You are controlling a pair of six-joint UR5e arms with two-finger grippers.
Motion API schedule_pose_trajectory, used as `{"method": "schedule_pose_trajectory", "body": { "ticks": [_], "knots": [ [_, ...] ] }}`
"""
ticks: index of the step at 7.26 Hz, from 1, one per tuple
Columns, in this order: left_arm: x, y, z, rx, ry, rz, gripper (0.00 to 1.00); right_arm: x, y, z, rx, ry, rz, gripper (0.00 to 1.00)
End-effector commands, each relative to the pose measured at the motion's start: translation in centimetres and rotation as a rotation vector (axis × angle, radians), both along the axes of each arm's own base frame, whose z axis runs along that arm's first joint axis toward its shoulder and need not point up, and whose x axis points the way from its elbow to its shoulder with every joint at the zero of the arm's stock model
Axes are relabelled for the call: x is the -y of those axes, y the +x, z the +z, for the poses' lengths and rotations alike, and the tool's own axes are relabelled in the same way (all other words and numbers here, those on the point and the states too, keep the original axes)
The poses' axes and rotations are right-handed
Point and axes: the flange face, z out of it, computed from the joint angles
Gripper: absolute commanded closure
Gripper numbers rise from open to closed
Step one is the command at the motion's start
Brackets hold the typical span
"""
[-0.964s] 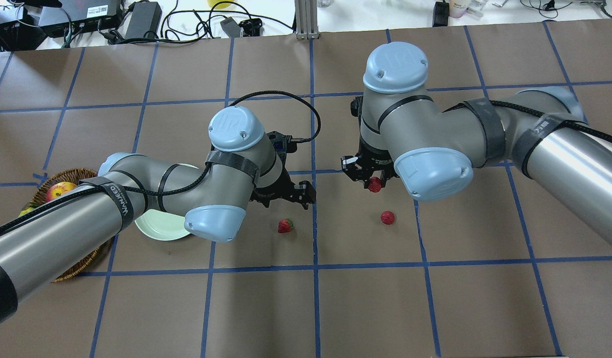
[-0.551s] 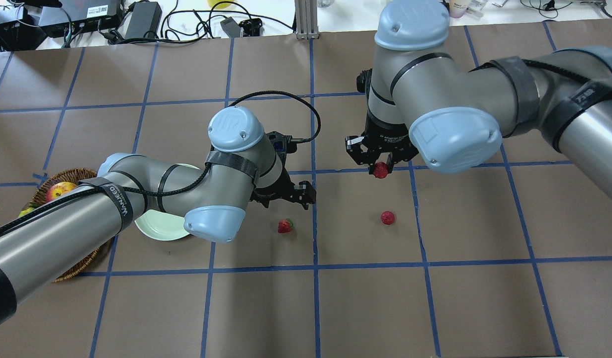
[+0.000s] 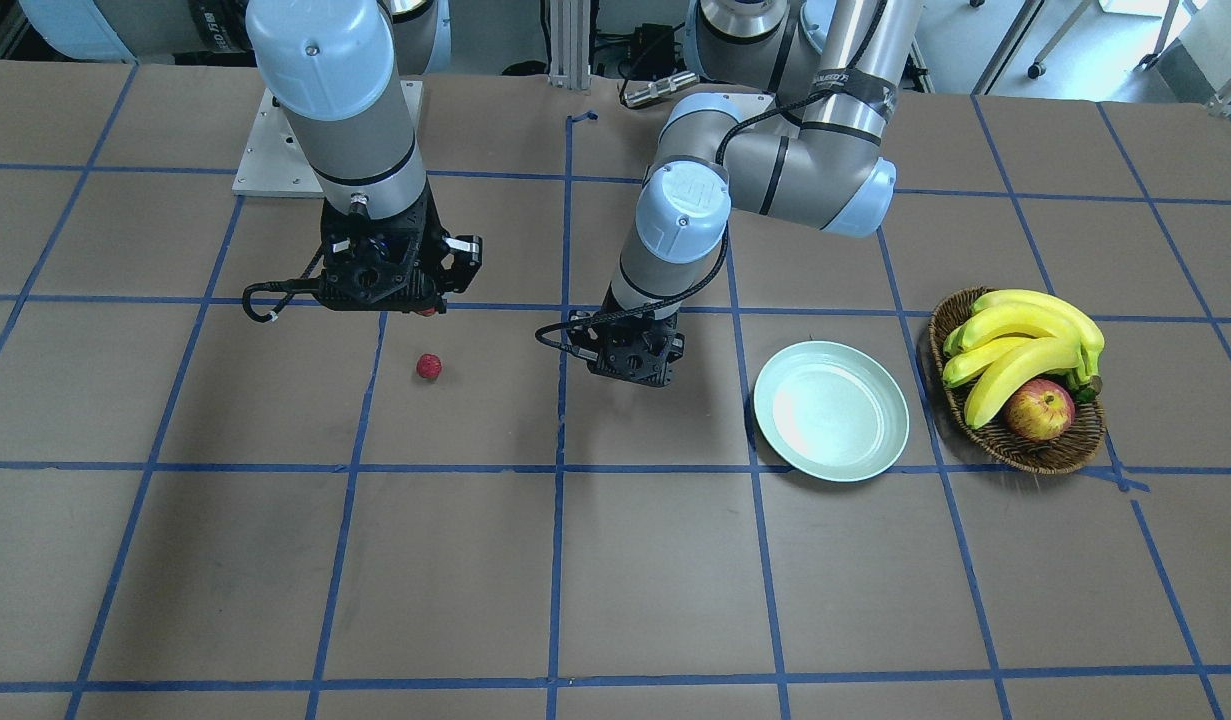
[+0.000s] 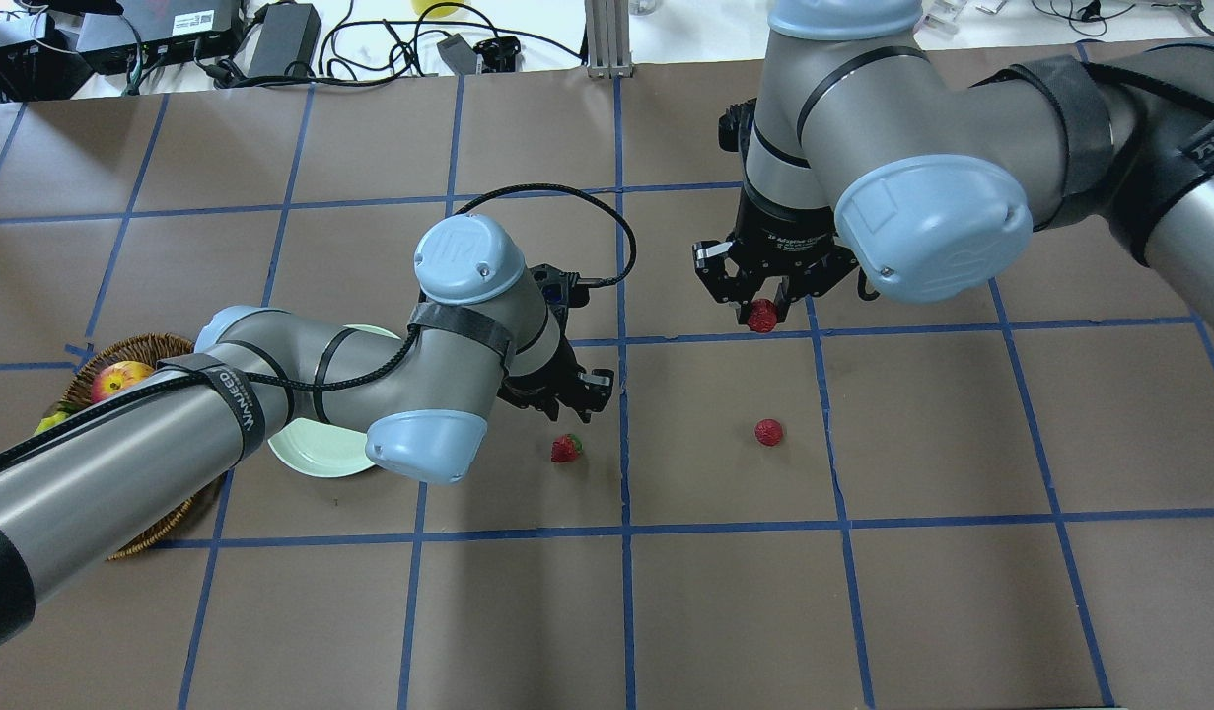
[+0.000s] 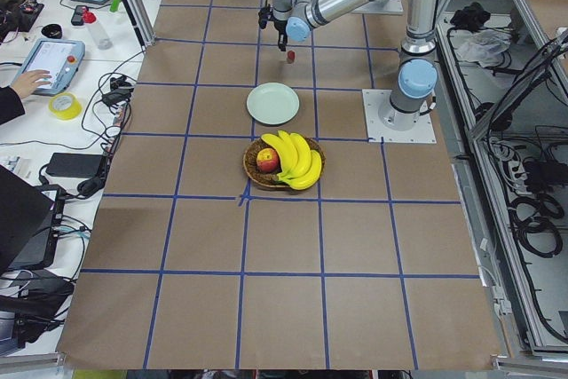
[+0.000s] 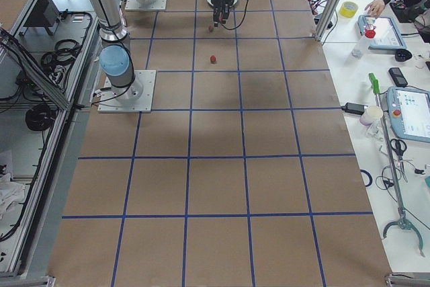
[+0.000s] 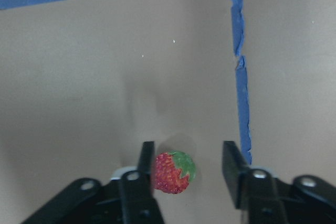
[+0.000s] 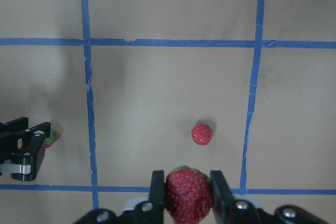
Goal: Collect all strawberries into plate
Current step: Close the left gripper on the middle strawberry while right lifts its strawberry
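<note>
**One strawberry in the right gripper, two on the table**

The right gripper (image 4: 761,312) is clenched on a strawberry (image 8: 189,196) and holds it clear of the brown paper table (image 4: 725,592). A second strawberry (image 4: 768,432) lies loose on the paper near the spot below the raised gripper, touching neither arm.

The left gripper (image 7: 188,170) hangs low with its jaws spread over the third strawberry (image 7: 174,172). In the left wrist view this berry sits between the fingers (image 7: 145,163), close to one and apart from the other, its green cap turned toward the wider gap. Whether the fingertips reach the paper cannot be told.

The plate (image 3: 831,412) rests flat on the table on the robot's left side, beyond the left gripper and partly under that arm in the overhead view. All three berries lie outside it. Near the plate, farther to the robot's left, stands a wicker basket (image 3: 1020,455) holding bananas (image 3: 1025,335) and an apple (image 3: 1039,410).
</note>
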Motion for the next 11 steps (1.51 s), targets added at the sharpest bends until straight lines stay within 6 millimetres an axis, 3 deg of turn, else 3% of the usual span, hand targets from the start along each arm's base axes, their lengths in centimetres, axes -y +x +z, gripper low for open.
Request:
{"method": "schedule_pose_trajectory", "body": {
  "ticks": [1, 5, 8, 10, 11],
  "knots": [
    [-0.3, 0.1, -0.8, 0.005, 0.017, 0.001, 0.00, -0.1, 0.1, -0.2, -0.002, 0.007, 0.003, 0.89],
    [-0.6, 0.2, -0.4, 0.012, 0.022, -0.002, 0.00, -0.2, 0.3, -0.4, -0.003, 0.011, 0.008, 0.93],
    [-2.0, 0.8, -2.6, 0.046, 0.079, -0.005, 0.00, -0.1, 0.4, -0.5, -0.002, 0.012, 0.008, 0.93],
    [-2.0, 0.8, -3.0, 0.047, 0.087, -0.003, 0.00, -0.1, 0.4, -0.6, 0.000, 0.012, 0.008, 0.93],
    [-1.8, 0.7, -2.9, 0.043, 0.084, -0.001, 0.09, -0.1, 0.5, -0.6, 0.000, 0.012, 0.009, 0.93]
  ]
}}
